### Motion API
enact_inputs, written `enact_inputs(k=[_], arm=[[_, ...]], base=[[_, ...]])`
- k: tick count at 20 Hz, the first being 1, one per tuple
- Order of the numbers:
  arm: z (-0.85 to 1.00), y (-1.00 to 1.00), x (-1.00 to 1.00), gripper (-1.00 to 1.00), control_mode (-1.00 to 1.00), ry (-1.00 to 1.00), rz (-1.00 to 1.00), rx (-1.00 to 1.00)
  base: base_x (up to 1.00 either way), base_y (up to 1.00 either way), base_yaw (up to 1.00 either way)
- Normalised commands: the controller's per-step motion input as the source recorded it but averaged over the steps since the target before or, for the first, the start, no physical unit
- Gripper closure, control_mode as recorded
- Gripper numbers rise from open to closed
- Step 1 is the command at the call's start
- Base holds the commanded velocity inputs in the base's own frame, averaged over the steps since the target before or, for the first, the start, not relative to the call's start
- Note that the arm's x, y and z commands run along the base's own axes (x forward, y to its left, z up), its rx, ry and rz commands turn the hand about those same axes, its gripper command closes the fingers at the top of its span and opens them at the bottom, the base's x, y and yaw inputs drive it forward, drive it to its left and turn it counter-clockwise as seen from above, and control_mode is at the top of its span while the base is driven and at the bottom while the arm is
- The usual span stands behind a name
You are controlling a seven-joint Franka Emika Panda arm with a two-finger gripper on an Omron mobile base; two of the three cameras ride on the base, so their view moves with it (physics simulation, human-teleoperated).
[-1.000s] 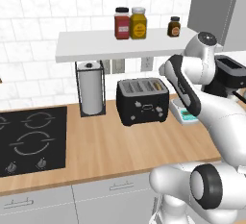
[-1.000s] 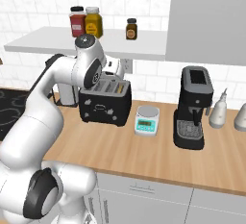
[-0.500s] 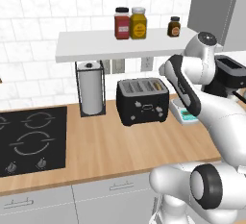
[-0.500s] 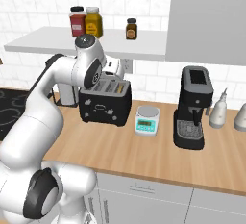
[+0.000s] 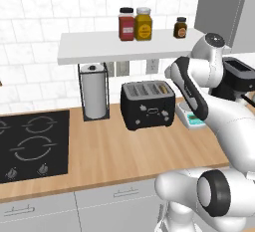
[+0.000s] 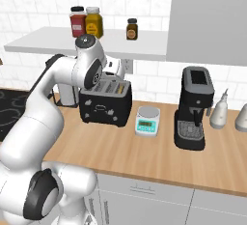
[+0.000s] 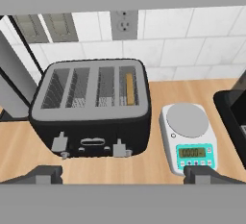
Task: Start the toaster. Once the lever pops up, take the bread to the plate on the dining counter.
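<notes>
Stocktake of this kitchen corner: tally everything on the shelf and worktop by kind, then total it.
Jars on the shelf: 3 (red, yellow, small dark)
Toaster: 1
Bread slice in the toaster: 1
Kitchen scale: 1
Coffee machine: 1
Paper towel roll: 1
Pale bottles at far right: 2
Total: 10

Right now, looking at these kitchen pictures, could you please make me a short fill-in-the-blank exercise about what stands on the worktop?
1. The bread stands in the ____ slot of the toaster, seen from the hand view.
2. Between the toaster and the coffee machine stands a small kitchen ____.
3. On the shelf above the toaster stand ____ jars.
4. The gripper fingers are ____, with nothing between them.

Missing words: rightmost; scale; three; open
</notes>
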Motion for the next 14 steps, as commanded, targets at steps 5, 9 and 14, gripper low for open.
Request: enact_inputs(k=[5,9,14], arm=[[0.00,0.00,0.00,-1.00,-1.00,0.00,0.00,0.00],[0.00,0.00,0.00,-1.00,-1.00,0.00,0.00,0.00],[0.00,0.00,0.00,-1.00,-1.00,0.00,0.00,0.00]], base=[[0.00,0.00,0.00],[0.00,0.00,0.00],[0.00,0.00,0.00]])
